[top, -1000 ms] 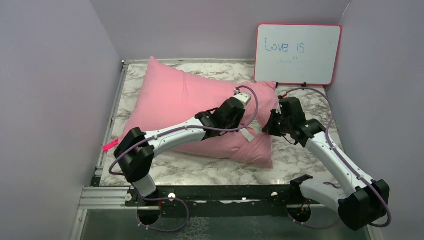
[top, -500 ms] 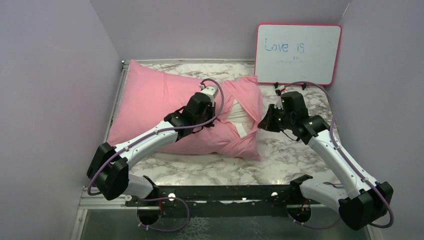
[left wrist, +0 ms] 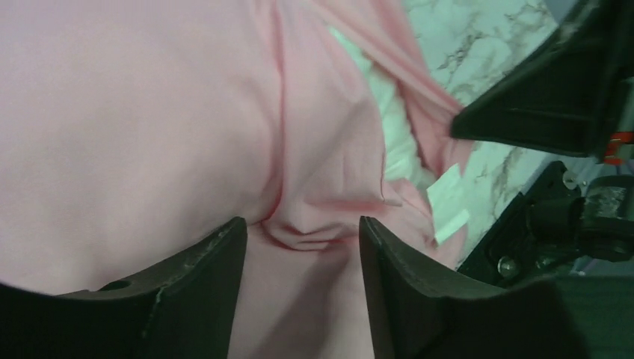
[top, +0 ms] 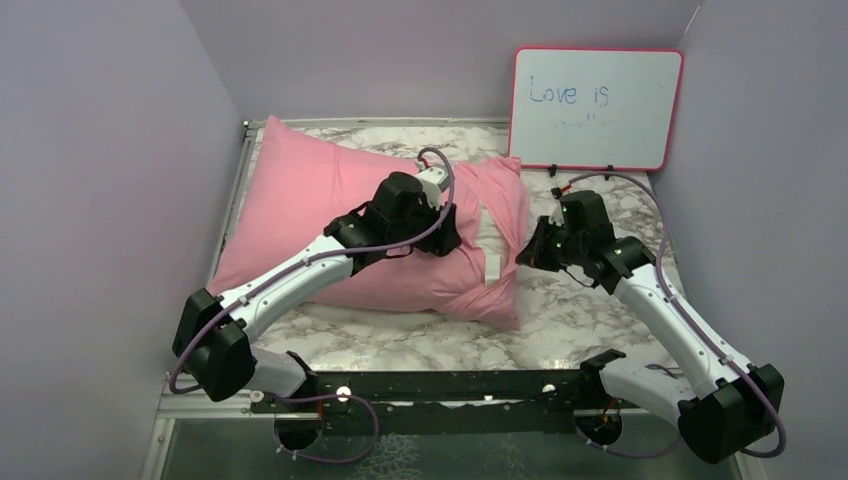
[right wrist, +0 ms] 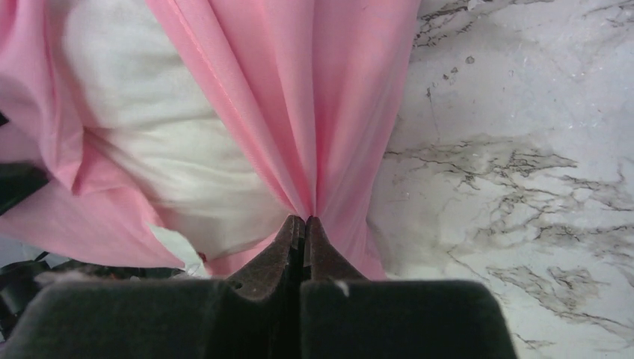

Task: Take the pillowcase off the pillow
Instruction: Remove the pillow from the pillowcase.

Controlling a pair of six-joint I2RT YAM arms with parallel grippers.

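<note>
1. From the top camera: the pillowcase (top: 320,215) lies across the far left of the marble table (top: 400,340), with the pillow (top: 488,232) showing white through an opening at its right end. The left claw (top: 450,240) is down on the pink fabric just left of that opening. The right claw (top: 528,255) is at the cover's right edge, and from up here I cannot tell how it's set. A whiteboard (top: 595,105) leans on the back wall.

2. Left wrist camera: the left claw (left wrist: 300,228) has its jaws well apart, and a puckered fold of pillowcase (left wrist: 134,120) is bunched in the gap, pinched by neither finger. The pillow (left wrist: 392,142) peeks out beyond, with a white tag (left wrist: 448,202) beside it.

3. Right wrist camera: the right claw (right wrist: 305,221) is clamped tight, tips together on a gathered pleat of pillowcase (right wrist: 329,97), which fans away from the pinch. The pillow (right wrist: 164,142) lies bare to the left, the table (right wrist: 523,149) to the right.
</note>
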